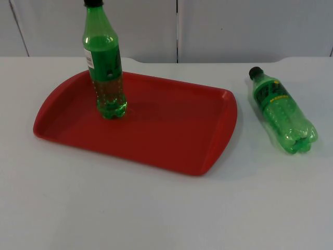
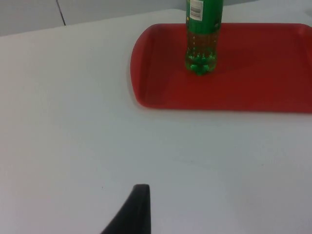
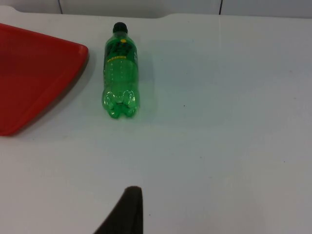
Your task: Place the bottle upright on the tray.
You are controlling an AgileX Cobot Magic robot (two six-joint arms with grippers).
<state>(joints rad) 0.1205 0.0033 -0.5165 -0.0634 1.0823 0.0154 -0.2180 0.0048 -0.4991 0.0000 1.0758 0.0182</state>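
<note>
A red tray (image 1: pixel 171 135) lies on the white table, left of middle. One green bottle (image 1: pixel 105 73) with a black cap stands upright on the tray's rear left part. A second green bottle (image 1: pixel 282 112) lies on its side on the table just right of the tray, cap toward the wall. My left gripper (image 2: pixel 134 212) hangs over bare table, well back from the tray (image 2: pixel 243 92) and the standing bottle (image 2: pixel 201 44). My right gripper (image 3: pixel 124 212) is some way short of the lying bottle (image 3: pixel 120 78), facing its base, with the tray's corner (image 3: pixel 34 73) beside it.
The grey partition wall (image 1: pixel 234 26) closes off the table at the back. Bare white table top (image 1: pixel 156 213) stretches in front of the tray and around the lying bottle.
</note>
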